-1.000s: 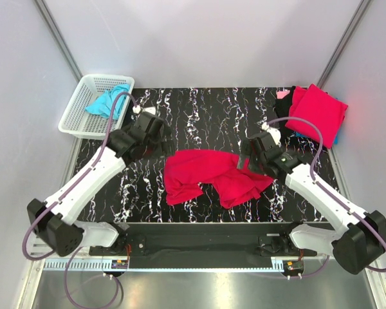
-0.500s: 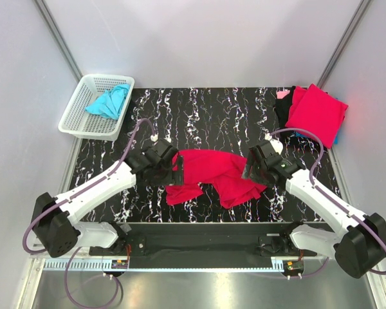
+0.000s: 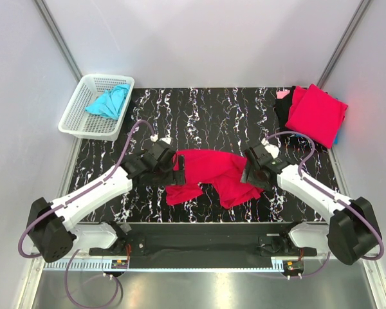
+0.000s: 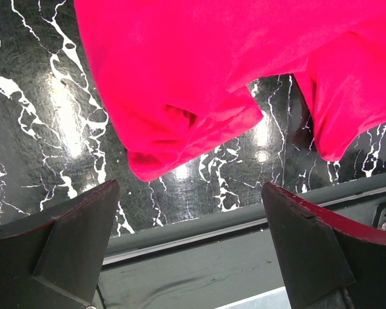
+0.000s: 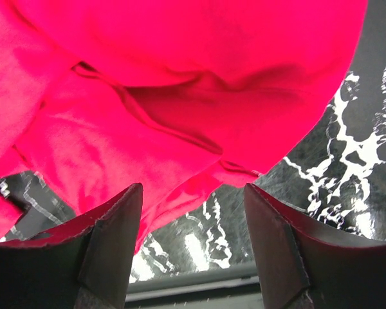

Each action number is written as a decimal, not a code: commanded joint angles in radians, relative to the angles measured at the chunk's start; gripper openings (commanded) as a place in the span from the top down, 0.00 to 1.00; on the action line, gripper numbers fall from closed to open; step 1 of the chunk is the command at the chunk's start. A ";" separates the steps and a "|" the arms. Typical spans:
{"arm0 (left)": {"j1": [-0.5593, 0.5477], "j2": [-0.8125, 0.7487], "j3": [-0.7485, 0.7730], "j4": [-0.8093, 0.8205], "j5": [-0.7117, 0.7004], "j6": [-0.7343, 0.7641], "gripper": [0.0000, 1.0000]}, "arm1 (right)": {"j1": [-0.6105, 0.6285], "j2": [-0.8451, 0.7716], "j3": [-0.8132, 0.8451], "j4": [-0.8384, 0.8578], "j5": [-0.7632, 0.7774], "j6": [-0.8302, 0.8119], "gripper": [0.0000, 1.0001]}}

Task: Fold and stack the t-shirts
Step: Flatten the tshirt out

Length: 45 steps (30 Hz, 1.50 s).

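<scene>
left gripper point(image 4: 188, 188): fingers spread wide, empty, at 9 o'clock edge of crumpled crimson t-shirt point(image 3: 212, 174) | right gripper point(image 5: 193, 190): fingers spread, over its 3 o'clock edge | left arm point(image 3: 90, 190), right arm point(image 3: 315, 190): stretched low, angled inward | shirt: mid table point(image 3: 206, 109), nearer 6 o'clock

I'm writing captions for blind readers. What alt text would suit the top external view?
A crumpled red shirt lies on the table, the left end effector at its left edge and the right end effector at its right edge. A blue shirt sits in a basket far left; folded shirts are piled far right.
</scene>
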 commanded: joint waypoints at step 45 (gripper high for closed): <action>-0.015 -0.031 -0.031 0.010 0.000 -0.067 0.01 | -0.041 0.090 0.002 0.206 0.093 -0.095 0.81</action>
